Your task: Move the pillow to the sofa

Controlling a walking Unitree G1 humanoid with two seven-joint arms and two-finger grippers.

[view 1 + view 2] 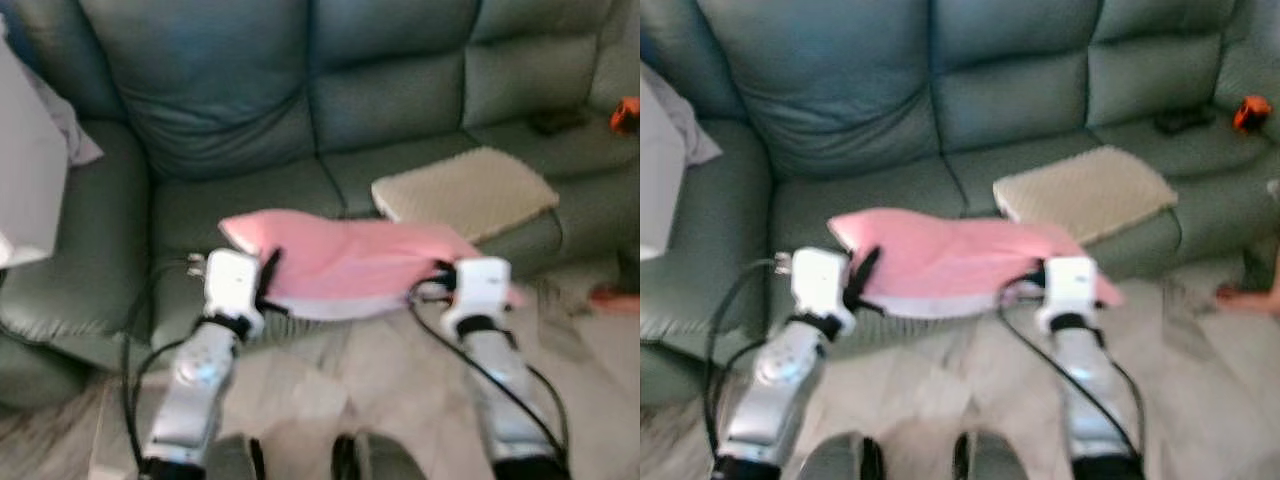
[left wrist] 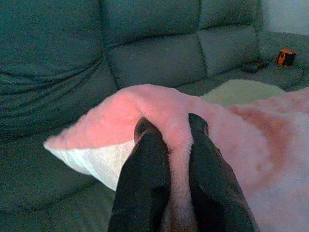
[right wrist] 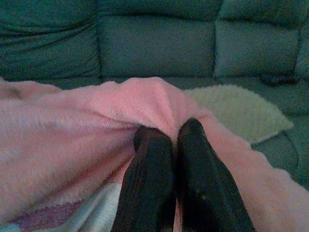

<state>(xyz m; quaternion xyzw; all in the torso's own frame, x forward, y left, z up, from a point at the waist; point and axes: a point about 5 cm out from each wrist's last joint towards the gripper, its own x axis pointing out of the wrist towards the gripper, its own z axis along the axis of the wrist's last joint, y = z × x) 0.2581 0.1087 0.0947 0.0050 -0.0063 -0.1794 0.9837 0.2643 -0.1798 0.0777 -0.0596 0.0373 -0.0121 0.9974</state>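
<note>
Left wrist view, fuzzy pink pillow point(image 2: 231, 140), pinched fold, leathery sofa point(image 2: 145, 53)

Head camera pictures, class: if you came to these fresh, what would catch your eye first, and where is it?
First, the pink pillow, held up in front of the green sofa, above its seat edge. The left gripper pinches one end of it and the right gripper the other, each with its black fingers shut on a fold of the plush. Next, a beige cushion lying on the seat just behind the pillow.
</note>
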